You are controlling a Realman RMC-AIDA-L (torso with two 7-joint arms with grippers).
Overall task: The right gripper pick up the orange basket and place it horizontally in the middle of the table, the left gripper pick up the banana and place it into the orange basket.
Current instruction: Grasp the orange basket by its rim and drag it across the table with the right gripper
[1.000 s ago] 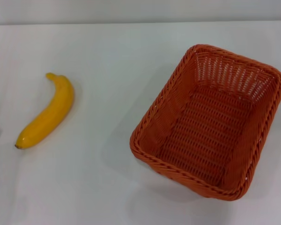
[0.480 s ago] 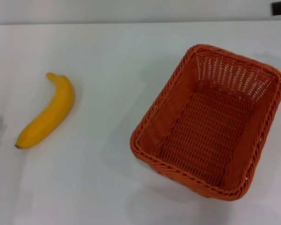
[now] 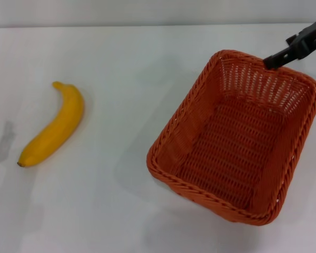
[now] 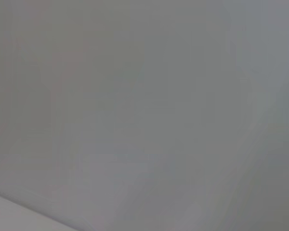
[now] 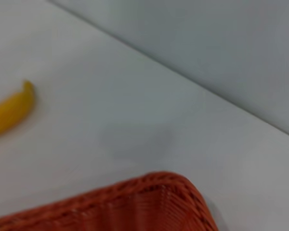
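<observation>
One gripper shows: your right gripper (image 3: 268, 62) sits over the basket's (image 3: 237, 137) far rim, jaws unreadable. Banana (image 3: 53, 126) lies well left on the table (image 3: 126, 79).

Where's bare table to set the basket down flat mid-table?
The table is bare between the banana and the orange basket, and in front of both. It is tight at the basket's far right corner, where the right claw hangs.
</observation>
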